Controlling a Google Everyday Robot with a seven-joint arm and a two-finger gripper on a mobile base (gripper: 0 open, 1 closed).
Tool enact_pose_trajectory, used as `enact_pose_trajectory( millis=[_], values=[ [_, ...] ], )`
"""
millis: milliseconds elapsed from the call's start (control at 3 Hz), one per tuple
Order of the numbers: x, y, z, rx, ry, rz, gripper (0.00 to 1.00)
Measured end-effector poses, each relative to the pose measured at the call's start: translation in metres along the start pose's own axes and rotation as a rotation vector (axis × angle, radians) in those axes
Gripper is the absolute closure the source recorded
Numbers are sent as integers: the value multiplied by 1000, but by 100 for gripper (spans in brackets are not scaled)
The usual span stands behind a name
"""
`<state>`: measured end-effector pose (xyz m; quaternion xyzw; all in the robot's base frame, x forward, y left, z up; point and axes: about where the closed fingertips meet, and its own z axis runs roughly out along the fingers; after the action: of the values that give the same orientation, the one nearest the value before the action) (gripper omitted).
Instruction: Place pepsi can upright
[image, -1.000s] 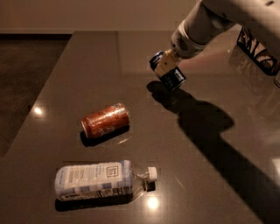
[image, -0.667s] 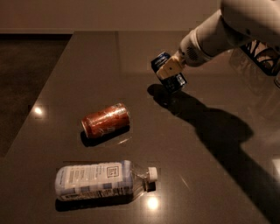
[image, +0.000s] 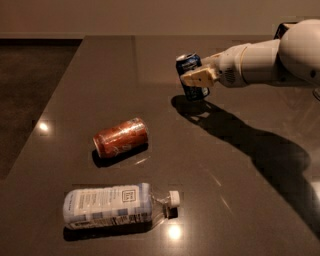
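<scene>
The dark blue pepsi can (image: 189, 65) stands nearly upright at the far middle of the dark table (image: 100, 80), its base at or just above the surface. My gripper (image: 196, 78) reaches in from the right on a white arm (image: 260, 62) and is shut on the pepsi can. One beige finger (image: 200, 77) crosses the can's front. The other finger is hidden behind the can.
An orange-red can (image: 121, 137) lies on its side left of centre. A clear white-labelled plastic bottle (image: 112, 204) lies on its side near the front, cap pointing right. The table's left edge runs diagonally, with dark floor (image: 25, 100) beyond it.
The arm has swung lower and now reaches in level from the right. The pepsi can in the gripper has turned from tilted to nearly upright. The other can and the bottle have not moved.
</scene>
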<state>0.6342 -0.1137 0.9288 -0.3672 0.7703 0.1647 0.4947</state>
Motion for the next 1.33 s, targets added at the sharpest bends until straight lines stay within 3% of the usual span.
enact_pose_trajectory(
  millis=[333, 1333],
  values=[
    [-6, -10, -3, 30, -153, 11, 100],
    [15, -24, -13, 62, -297, 60, 100]
  ],
)
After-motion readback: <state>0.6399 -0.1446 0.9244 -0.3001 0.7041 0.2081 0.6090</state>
